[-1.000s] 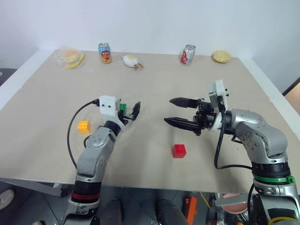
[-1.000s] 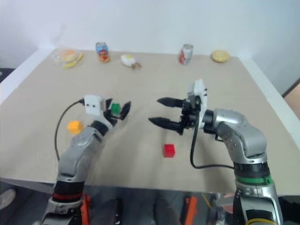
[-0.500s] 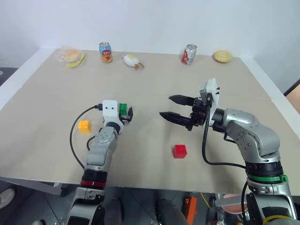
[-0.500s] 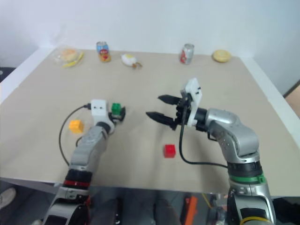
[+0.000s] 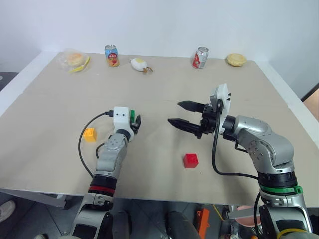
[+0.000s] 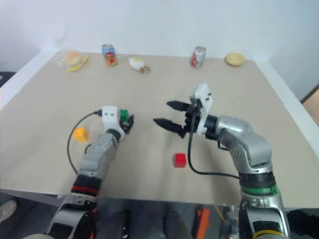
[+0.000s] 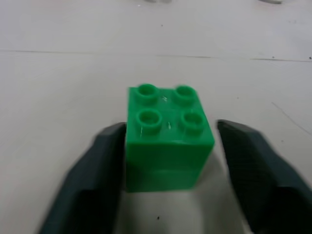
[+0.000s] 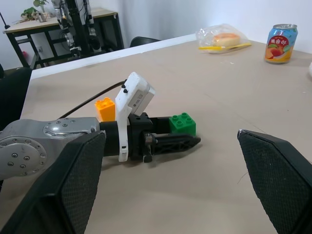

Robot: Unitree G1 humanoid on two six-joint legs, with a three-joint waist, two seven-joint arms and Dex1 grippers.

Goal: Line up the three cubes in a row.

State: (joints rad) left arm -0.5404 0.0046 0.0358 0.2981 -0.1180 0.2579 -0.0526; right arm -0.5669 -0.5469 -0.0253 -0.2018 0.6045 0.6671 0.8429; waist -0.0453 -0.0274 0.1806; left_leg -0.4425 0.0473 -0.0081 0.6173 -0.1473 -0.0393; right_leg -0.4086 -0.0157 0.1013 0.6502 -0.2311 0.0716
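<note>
Green cube [image 7: 168, 139] sits between the left gripper's [image 5: 134, 121] closing fingers near the table's [image 5: 45, 99] middle, the right gripper [image 5: 187, 115] is spread empty, and red cube [image 5: 190, 160] and orange-yellow cube [image 5: 89, 134] lie apart, so no row exists.

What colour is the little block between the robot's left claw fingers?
Green. The block has four round studs on top; the left wrist view shows it best.

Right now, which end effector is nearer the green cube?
Left. The left end effector has its fingers on either side of the green cube; the right end effector hovers open, off to its right.
</note>
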